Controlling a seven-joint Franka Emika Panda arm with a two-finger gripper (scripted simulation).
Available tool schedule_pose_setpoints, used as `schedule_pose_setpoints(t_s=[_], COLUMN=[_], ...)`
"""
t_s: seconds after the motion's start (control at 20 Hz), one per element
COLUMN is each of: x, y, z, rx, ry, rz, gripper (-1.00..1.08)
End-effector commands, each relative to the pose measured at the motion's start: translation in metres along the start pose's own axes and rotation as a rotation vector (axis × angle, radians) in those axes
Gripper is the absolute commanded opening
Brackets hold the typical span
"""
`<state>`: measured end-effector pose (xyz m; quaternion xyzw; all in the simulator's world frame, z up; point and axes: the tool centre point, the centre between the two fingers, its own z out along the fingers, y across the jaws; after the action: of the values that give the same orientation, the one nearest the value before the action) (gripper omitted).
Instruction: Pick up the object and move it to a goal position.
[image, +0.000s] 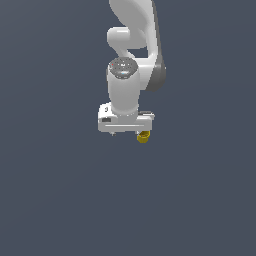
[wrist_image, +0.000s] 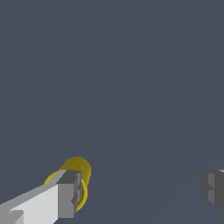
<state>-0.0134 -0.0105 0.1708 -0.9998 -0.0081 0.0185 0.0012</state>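
White robot claw (wrist_image: 142, 192) spread wide, holding nothing. The small yellow cup (wrist_image: 78, 173) lies against one finger (wrist_image: 65, 192), at the claw's five o'clock in the exterior view.

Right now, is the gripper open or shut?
Open. In the wrist view the gripper fingers stand wide apart; the yellow cup sits by one finger, not clamped.

A plain, flat, dark slate-grey surface (image: 55, 200) filled the exterior view from edge to edge, evenly lit and unmarked; in the wrist view the same matte grey ground (wrist_image: 131, 65) spread behind everything, crossed by one faint, slightly paler diagonal streak
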Motion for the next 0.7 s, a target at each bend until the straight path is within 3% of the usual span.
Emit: schedule_pose_setpoints(t_s=[0.0, 0.65], x=[0.000, -0.021], y=[-0.001, -0.034], z=[0.001, 0.027], rx=[0.000, -0.001], ry=[0.001, 0.012], rz=[0.003, 0.118], gripper=[1.00, 1.00])
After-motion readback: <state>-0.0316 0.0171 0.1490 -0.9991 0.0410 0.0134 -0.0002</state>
